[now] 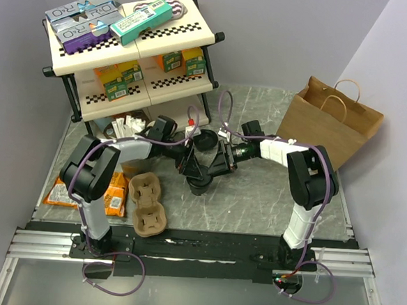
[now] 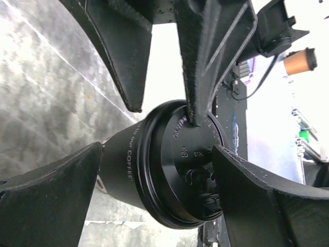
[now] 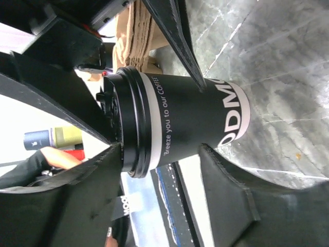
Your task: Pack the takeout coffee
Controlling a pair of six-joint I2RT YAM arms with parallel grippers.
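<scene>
On the gray counter (image 1: 270, 199), right jaws seemingly clasp the black cup (image 3: 190, 118); left jaws gape wide at its lid.

My lab cell staged as small shop, grey walls (image 1: 282, 32) around, shelf (image 1: 169, 27) of boxed goods (image 1: 183, 60) upper left, paper bag (image 1: 327, 126) upper right, aluminium rail (image 1: 203, 254) at bottom

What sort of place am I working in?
Probably a mock café or shop counter set up for robot trials: a shelf of boxed goods, a paper bag, a lidded coffee cup and a pulp carrier.
</scene>
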